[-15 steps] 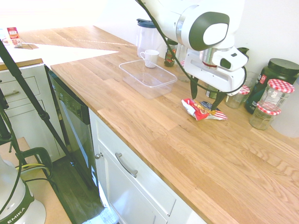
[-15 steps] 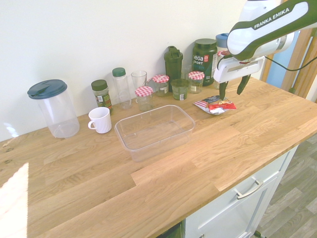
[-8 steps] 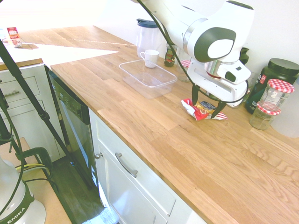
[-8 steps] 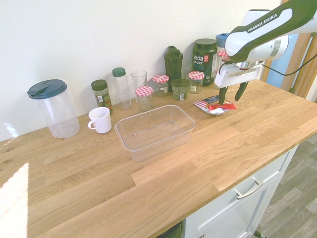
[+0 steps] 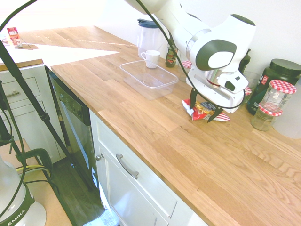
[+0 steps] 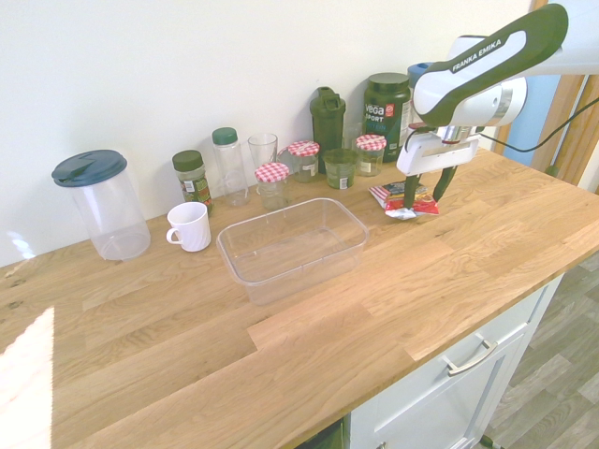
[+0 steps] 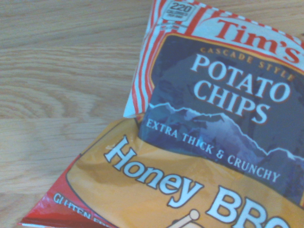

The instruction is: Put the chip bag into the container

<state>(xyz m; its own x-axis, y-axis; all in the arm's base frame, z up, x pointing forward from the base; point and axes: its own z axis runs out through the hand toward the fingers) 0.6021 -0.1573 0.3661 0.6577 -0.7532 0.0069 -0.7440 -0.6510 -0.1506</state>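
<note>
In the second exterior view, leftmost of what matters is the container (image 6: 293, 248), a shallow clear plastic tray with rounded corners and a rim, sitting on the wooden countertop (image 6: 468, 253) with nothing in it; it stands where it stood a second ago; to its right, well apart, lies the chip bag (image 6: 401, 196), a small crumpled red foil packet with yellow, blue and white print, flat on the wood in front of the red-checked-lid glass jars (image 6: 371, 152); the bag too has not shifted. What has changed is the white arm's two-finger gripper (image 6: 424, 193); a second ago it hung above the bag, and it has since sunk so that its dark fingers, spread wide, now straddle the packet, one on each side, tips close to the wood; nothing is pinched yet. The first exterior view agrees, the gripper (image 5: 203, 111) pointing down over the bag (image 5: 203, 109); the wrist view is filled by the packet's print (image 7: 213, 123). In my judgement the approach is nearly finished and closing on the bag comes next; the carry to the tray is all still to do; crumpled foil may slip or fold as the fingers meet.
</note>
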